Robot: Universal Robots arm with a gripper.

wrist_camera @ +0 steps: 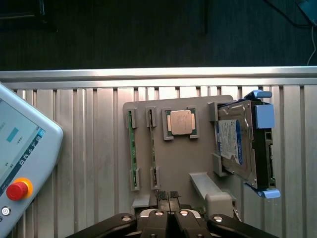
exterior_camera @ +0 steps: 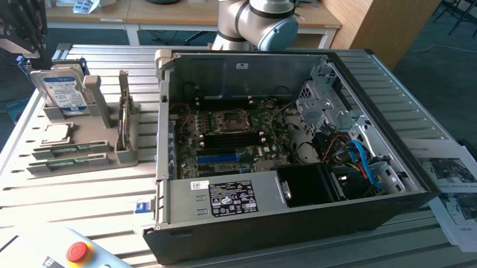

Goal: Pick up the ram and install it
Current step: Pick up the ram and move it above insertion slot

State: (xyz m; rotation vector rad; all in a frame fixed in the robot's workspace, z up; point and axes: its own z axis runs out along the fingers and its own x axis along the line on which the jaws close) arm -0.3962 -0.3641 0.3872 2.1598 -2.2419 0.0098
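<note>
The gripper [wrist_camera: 171,194] hangs over the grey holder [wrist_camera: 173,163] with its fingers pressed together, pinching nothing. One ram [wrist_camera: 132,146] and a second ram [wrist_camera: 152,144] lie on edge in the holder, apart from the gripper. In the exterior view they are at 6 o'clock of the processor [exterior_camera: 56,134], and the holder is at 9 o'clock of the open case [exterior_camera: 298,229].

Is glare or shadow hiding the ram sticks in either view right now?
Wrist view: the ram sticks lie evenly lit on the grey holder, no glare on them; the table's edge rail shines bright. Exterior view: the sticks sit in plain light too, while the computer case throws shade over its motherboard.
</note>
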